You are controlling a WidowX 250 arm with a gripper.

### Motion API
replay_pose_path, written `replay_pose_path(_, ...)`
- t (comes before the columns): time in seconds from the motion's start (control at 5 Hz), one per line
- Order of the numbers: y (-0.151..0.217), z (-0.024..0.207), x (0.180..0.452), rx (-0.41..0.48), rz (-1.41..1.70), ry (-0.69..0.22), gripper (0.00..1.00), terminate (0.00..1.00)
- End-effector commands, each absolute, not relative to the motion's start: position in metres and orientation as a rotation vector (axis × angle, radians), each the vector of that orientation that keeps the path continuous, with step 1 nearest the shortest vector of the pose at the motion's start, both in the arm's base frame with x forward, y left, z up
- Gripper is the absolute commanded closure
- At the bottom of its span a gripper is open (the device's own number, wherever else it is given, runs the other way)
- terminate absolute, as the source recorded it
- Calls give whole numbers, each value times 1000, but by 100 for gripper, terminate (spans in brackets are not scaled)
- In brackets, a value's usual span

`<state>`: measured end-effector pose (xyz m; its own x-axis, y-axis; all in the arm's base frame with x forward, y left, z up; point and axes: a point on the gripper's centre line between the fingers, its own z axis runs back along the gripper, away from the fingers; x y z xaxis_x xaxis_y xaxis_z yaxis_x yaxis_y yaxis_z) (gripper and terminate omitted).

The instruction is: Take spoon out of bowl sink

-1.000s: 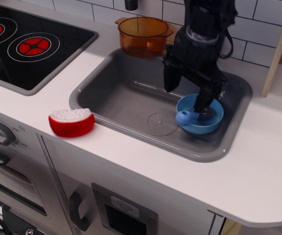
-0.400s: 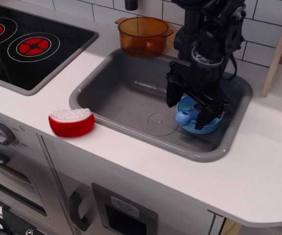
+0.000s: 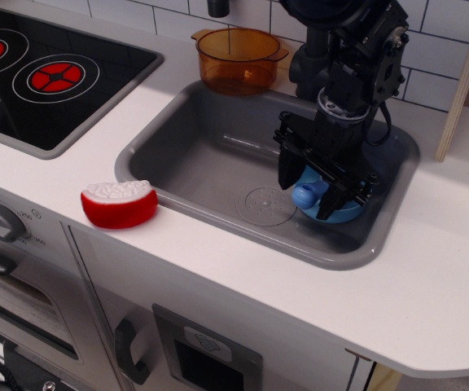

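At right centre of the frame, the gripper (image 3: 310, 197) has dropped lower into the sink (image 3: 194, 151), jaws spread on either side of the spoon (image 3: 306, 195) handle, which juts over the bowl (image 3: 347, 212) rim. A grasp looks imminent.
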<state>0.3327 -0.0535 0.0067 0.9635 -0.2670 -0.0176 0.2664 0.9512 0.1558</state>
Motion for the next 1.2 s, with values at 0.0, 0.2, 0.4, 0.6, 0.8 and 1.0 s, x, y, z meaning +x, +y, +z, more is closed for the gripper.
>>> replay_pose_path(0.0, -56, 28, 343, 130, -280, -68, 100, 0)
replay_pose_path(0.2, -57, 37, 348, 117, -264, -93, 100, 0)
replay_pose_path(0.4, -58, 53, 352, 80, -254, -129, 100, 0)
replay_pose_path(0.6, -55, 67, 353, 56, -230, -157, 100, 0)
replay_pose_path(0.8, -44, 79, 341, 26, -236, -159, 100, 0)
replay_pose_path(1.0, -31, 81, 336, 21, -224, -135, 100, 0)
